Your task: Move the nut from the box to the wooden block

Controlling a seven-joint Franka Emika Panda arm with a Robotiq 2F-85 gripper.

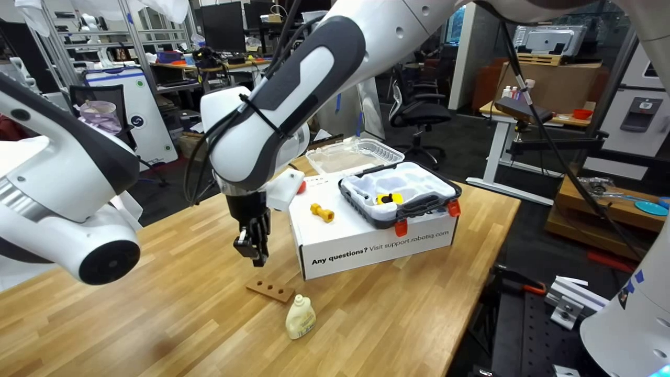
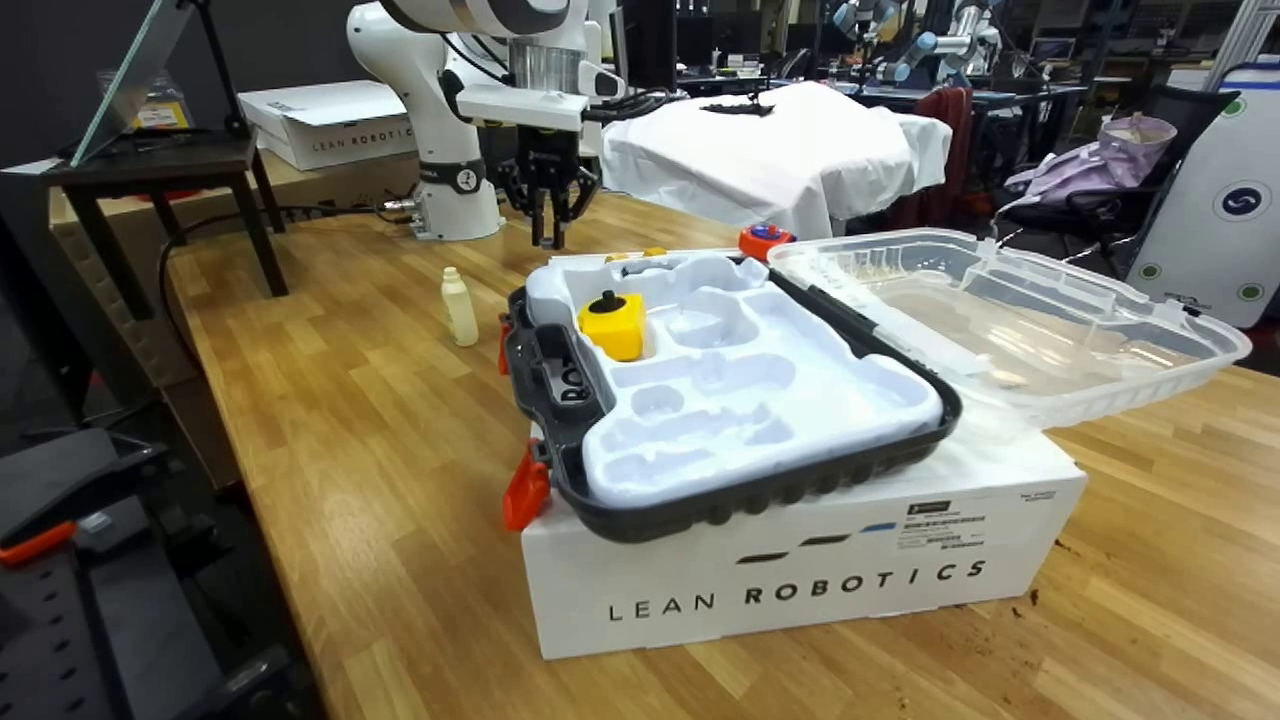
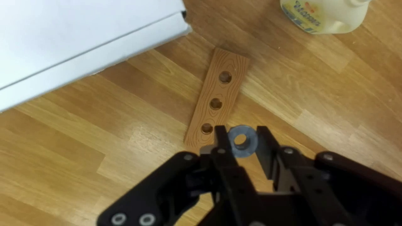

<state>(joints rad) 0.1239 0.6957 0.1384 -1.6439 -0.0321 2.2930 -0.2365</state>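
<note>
Wrist view: gripper (image 3: 241, 133) pinching grey nut (image 3: 251, 141) above table (image 3: 78, 150), near wooden block (image 3: 220, 90); white box (image 3: 72, 31) upper left.

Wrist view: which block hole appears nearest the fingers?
The end hole of the wooden block, farthest from the bottle; the other two appear farther from the fingers.

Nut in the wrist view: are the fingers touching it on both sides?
Touching. The wrist view shows the nut pinched between the fingers, its rim meeting both, with no gap on either side.
</note>
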